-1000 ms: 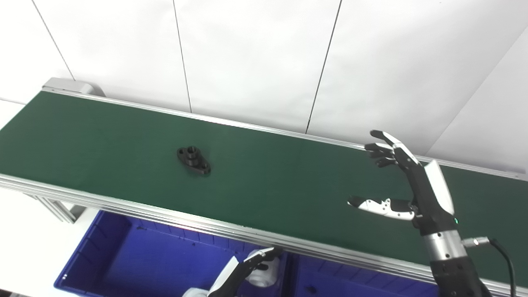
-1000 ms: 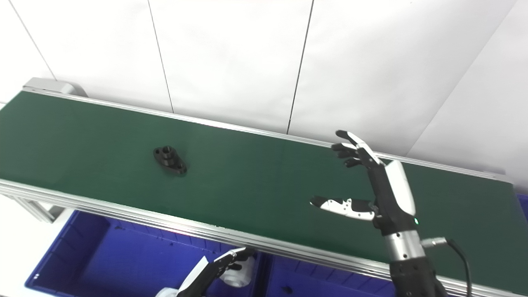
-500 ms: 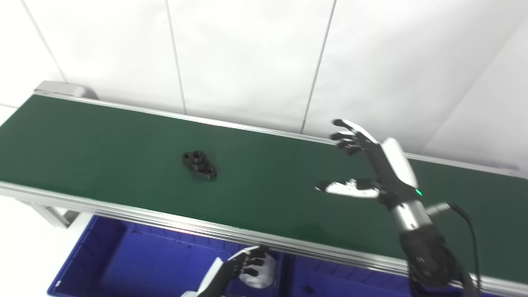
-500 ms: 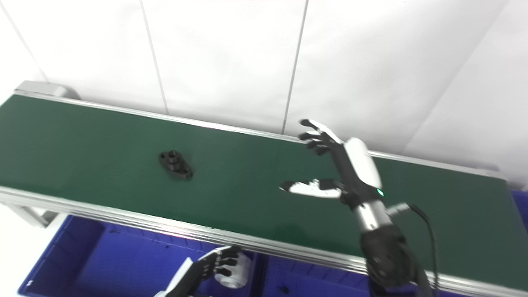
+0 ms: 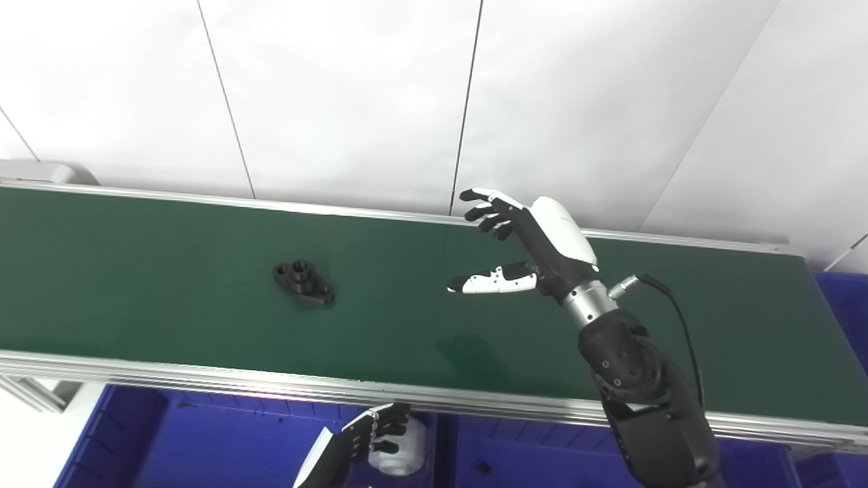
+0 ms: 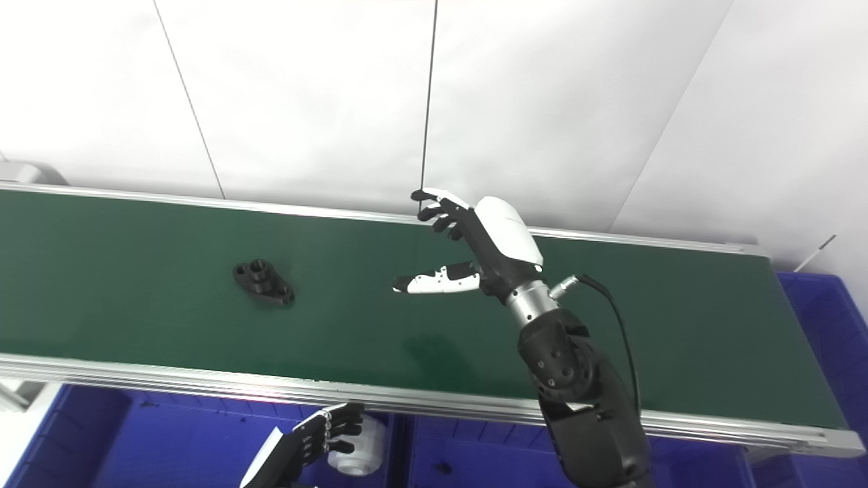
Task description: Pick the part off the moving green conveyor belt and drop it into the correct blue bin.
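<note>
Right hand [image 5: 536, 247] hangs over the middle of the green belt [image 5: 169, 312], fingers spread wide and thumb stretched toward the left of the frame, holding nothing. Left of center lies the black part [image 5: 304, 282], flat on the belt and well apart from the hand, with bare green between them and on all sides of it. Silver rails [image 5: 203, 379] edge the belt near and far. At the bottom edge, the left hand [image 5: 369, 434] hangs empty over a white part [image 5: 400, 453] in a blue bin [image 5: 203, 447]. Another blue bin [image 6: 831, 325] shows at the right edge.
</note>
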Available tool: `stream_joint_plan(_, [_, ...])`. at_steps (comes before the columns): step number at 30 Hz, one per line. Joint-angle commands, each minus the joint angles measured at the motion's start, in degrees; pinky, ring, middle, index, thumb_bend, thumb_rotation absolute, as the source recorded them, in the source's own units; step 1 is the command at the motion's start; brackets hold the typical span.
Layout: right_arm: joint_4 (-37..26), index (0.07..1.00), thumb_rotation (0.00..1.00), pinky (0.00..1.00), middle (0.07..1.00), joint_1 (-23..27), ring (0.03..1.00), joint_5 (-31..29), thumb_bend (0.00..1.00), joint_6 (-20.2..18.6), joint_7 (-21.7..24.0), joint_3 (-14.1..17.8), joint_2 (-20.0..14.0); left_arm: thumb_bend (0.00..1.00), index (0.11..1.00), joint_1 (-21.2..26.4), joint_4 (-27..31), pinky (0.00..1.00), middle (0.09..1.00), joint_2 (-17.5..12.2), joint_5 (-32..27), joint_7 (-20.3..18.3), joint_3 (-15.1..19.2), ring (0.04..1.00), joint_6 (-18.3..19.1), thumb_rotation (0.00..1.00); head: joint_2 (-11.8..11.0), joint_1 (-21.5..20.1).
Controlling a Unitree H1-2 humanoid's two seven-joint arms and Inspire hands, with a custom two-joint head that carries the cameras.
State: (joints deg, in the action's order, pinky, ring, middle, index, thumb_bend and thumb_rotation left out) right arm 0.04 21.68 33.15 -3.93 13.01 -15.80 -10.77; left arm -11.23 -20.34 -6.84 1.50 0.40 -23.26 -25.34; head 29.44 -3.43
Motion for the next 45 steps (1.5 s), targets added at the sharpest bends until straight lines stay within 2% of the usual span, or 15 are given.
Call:
stream_joint_plan(1, [-0.7,0.822,0.47,0.59,0.721,3.2,0.683,0.4,0.83,-1.4,1.0,-0.5,-0.2,0.91,0.791,0.1,1.9,0.68,0.8,0.6,-0.1,-0.9,0.6,0.765,-1.6,0.27,0.3,0.1])
stream_joint_plan(10, [2.7,0.806,0.44,0.59,0.717,6.0,0.676,0.9,0.83,-0.6,1.9,-1.7,0.1,0.9,0.777,-0.3,2.0,0.69,0.782,1.3,0.5,-0.9,1.8,0.754,-1.6,0.27,1.4,1.0])
stream_joint_plan(15, [4.5,0.806,0.47,0.58,0.721,7.5,0.671,2.7,0.83,-0.7,2.3,-3.7,0.0,0.89,0.777,-0.1,2.3,0.69,0.782,0.5,3.7,4.2,-0.3,0.754,-1.6,0.3,1.7,1.9])
stream_joint_plan(20, [6.5,0.802,0.46,0.59,0.718,9.0,0.673,4.0,0.83,-0.5,2.5,-5.1,0.2,0.88,0.775,0.8,2.0,0.72,0.786,-0.4,4.3,8.5,-3.5,0.769,-1.6,0.28,1.5,3.5])
stream_joint_plan(26, [10.0,0.806,0.46,0.6,0.733,11.3,0.705,5.6,0.83,-0.8,2.9,-7.3,0.9,0.9,0.769,1.7,2.7,0.76,0.79,-2.8,7.5,16.2,-9.3,0.79,-1.6,0.32,1.2,6.2])
stream_joint_plan(29, [11.3,0.803,0.46,0.6,0.729,12.1,0.699,6.3,0.83,-0.8,2.9,-8.1,1.4,0.91,0.763,1.6,3.4,0.75,0.787,-3.6,7.2,18.2,-11.2,0.785,-1.6,0.33,1.1,6.7])
stream_joint_plan(33, [13.6,0.802,0.47,0.58,0.725,13.4,0.688,6.9,0.83,-1.4,3.4,-9.3,2.4,0.94,0.757,0.4,4.9,0.75,0.793,-4.3,6.9,18.6,-11.9,0.793,-1.6,0.36,1.0,7.1])
stream_joint_plan(38, [16.4,0.799,0.46,0.59,0.74,14.7,0.702,8.2,0.84,-2.2,3.3,-10.1,4.0,0.94,0.77,-0.7,6.1,0.76,0.81,-4.8,6.0,17.4,-12.2,0.803,-1.6,0.37,0.8,7.3])
stream_joint_plan(45, [20.9,0.812,0.44,0.6,0.756,16.7,0.72,9.9,0.83,-2.6,3.2,-11.4,5.0,0.95,0.779,-0.8,6.0,0.76,0.821,-4.8,5.9,17.9,-12.7,0.812,-1.6,0.39,0.7,7.7])
